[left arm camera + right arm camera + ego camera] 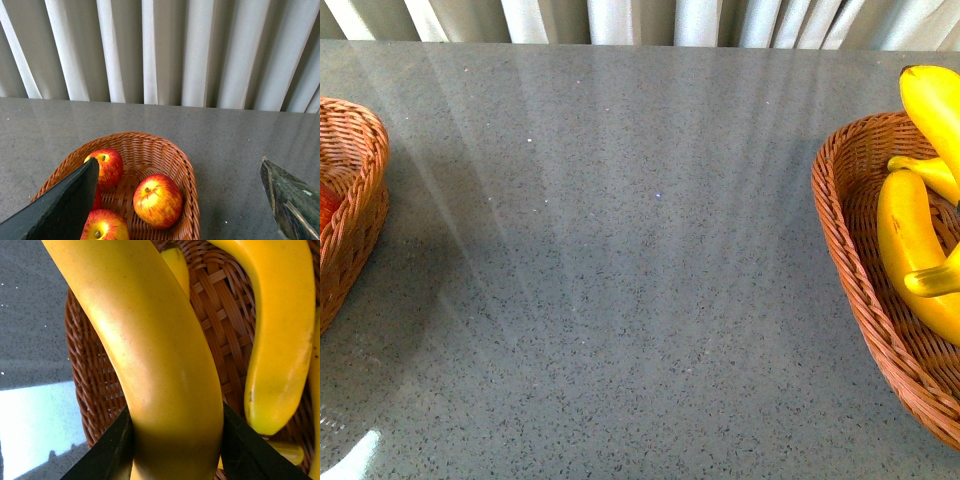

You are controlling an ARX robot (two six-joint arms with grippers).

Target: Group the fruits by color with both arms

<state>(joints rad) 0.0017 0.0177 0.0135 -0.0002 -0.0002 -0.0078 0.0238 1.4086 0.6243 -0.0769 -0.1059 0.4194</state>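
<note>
My right gripper (177, 440) is shut on a big yellow banana (160, 365), with its black fingers (107, 455) pressed on both sides. It hangs just over the right wicker basket (95, 370), where another banana (280, 340) lies. In the front view that basket (850, 260) holds bananas (910, 240), and one banana (932, 105) rises above its far rim. My left gripper (179, 162) stands open above the left basket (185, 170), which holds at least four red-yellow apples (157, 200) (106, 167) (105, 227). Neither arm shows in the front view.
The grey speckled table (640, 250) stretches between the two baskets. The left basket (350, 200) sits at the left edge in the front view. Pale curtains (160, 50) hang behind the table's far edge.
</note>
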